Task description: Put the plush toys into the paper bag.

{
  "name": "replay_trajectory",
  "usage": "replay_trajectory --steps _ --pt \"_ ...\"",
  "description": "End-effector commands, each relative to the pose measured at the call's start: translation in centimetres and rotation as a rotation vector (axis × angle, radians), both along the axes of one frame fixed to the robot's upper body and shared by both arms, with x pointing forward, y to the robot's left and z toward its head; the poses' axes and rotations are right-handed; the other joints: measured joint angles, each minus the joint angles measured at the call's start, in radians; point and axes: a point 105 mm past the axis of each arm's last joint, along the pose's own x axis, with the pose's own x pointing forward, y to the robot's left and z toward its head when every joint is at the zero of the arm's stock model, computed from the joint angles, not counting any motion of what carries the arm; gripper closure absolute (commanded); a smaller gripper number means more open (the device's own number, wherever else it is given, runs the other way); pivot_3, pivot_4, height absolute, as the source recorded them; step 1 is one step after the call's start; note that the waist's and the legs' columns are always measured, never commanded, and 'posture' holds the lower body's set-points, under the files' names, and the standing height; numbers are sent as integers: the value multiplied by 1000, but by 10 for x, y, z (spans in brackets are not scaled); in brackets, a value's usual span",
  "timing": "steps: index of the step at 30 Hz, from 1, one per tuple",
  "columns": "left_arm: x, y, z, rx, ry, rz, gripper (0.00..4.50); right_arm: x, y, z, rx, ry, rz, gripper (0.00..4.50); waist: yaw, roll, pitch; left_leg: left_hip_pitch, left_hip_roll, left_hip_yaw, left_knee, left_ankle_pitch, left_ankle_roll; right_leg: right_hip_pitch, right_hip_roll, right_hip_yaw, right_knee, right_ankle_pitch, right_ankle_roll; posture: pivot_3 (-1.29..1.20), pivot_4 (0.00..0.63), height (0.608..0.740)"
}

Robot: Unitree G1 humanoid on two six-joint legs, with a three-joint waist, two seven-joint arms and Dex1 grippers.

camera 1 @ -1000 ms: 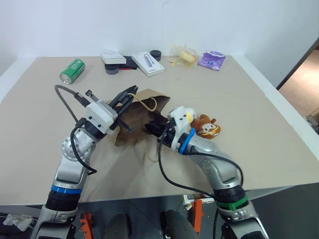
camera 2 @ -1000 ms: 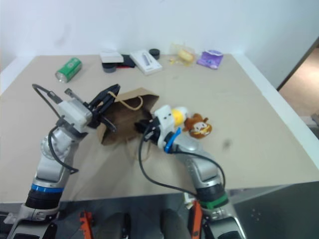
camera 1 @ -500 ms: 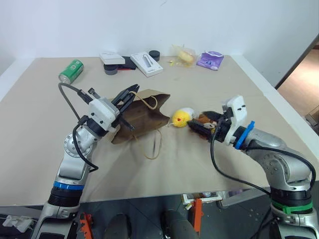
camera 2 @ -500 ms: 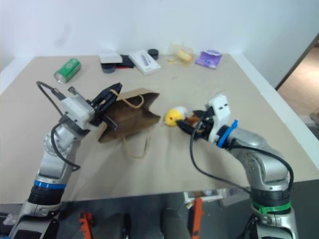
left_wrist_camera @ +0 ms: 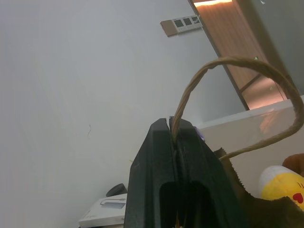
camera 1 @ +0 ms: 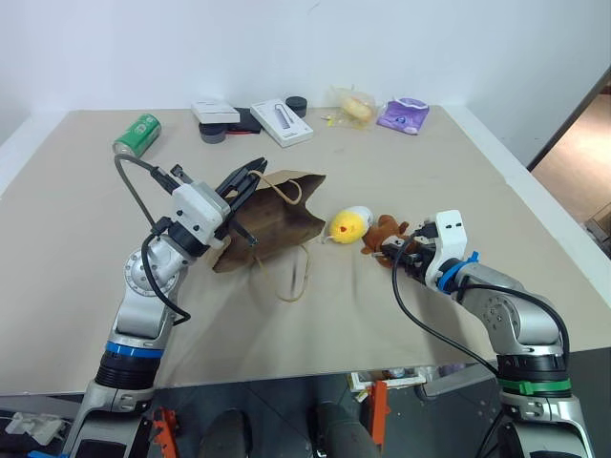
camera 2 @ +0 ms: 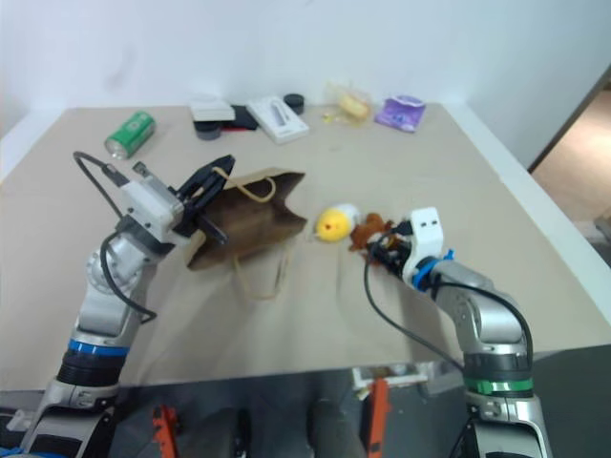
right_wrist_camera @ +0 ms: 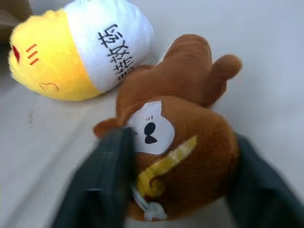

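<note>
Nearest to the robot on the right, the right gripper [camera 1: 387, 250] has its two black fingers either side of the brown squirrel toy [right_wrist_camera: 183, 137]. In the wrist view the fingers flank its head and look to be pressing in, so I'd call it narrowed onto the toy, though I can't say the grip is firm yet. The squirrel lies on the table [camera 1: 420, 181], touching or nearly touching the yellow-and-white chick [camera 1: 347, 224] just to its left.

Over on the left, the left gripper [camera 1: 250, 177] is pinched completely closed on one cord handle [left_wrist_camera: 223, 80] of the paper bag [camera 1: 277, 221], holding that edge up off the table so the mouth faces right, toward the toys. The chick sits just beside the opening, not inside.

So neither toy is bagged yet; my read is this is the pick-up of the squirrel. Next it needs to lift it clear of the chick and carry it left into the held-open mouth.

Farther back: a green can [camera 1: 137, 135], a white box [camera 1: 283, 122], a purple pouch [camera 1: 405, 114].
</note>
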Motion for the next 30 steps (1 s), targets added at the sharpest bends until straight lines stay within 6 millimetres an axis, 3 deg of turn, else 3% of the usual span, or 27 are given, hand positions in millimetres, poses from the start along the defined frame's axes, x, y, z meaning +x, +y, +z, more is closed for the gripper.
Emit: replay_trajectory --steps 1,3,5,7,14,20,24,28,30 --pt "-5 -1 13 -4 -57 -6 4500 0 -7 25 10 -96 6 3889 0 0 0 0 0 0 0 0 0 0 0 0 0 0 0 0 150 740" --pt "-5 -1 13 -4 -58 -5 4500 -6 1 60 69 -230 96 4374 0 0 0 0 -1 0 0 0 0 0 -1 0 0 0 0 0 150 740" --pt "-5 -1 13 -6 -59 -4 4500 -25 20 99 173 -332 262 4376 0 2 1 -1 -1 0 0 0 0 -1 -1 0 0 0 1 0 150 740" --pt "-4 -1 13 -8 -58 -5 4500 -49 41 119 203 -350 446 4377 -1 4 2 -2 -1 -1 -1 0 0 -1 -1 0 0 2 5 0 150 740" --pt "-1 -5 12 -20 -53 -3 4500 -82 85 106 183 -211 684 4378 0 1 1 -1 1 -3 -2 -1 1 0 1 -2 0 0 2 0 150 740" --pt "-2 -5 12 -31 -54 -1 4500 -67 125 88 209 -150 686 4378 -4 1 1 -1 1 -1 0 -1 1 -1 1 -1 0 0 1 0 150 740" --pt "-2 -6 12 -34 -54 -2 4500 -41 156 92 248 -158 661 4378 -3 1 1 0 2 -2 0 0 1 -1 3 -1 0 2 -1 0 150 740" --pt "-3 -5 12 -34 -57 2 4500 -2 176 91 250 -120 531 4378 -1 1 1 -1 3 -2 0 0 1 -1 3 -1 0 2 -1 0 150 740" --pt "-3 -4 13 -36 -58 7 4500 9 185 88 222 -112 506 4378 -1 1 1 -3 3 -1 0 0 1 -3 3 -1 -1 3 1 0 150 740"
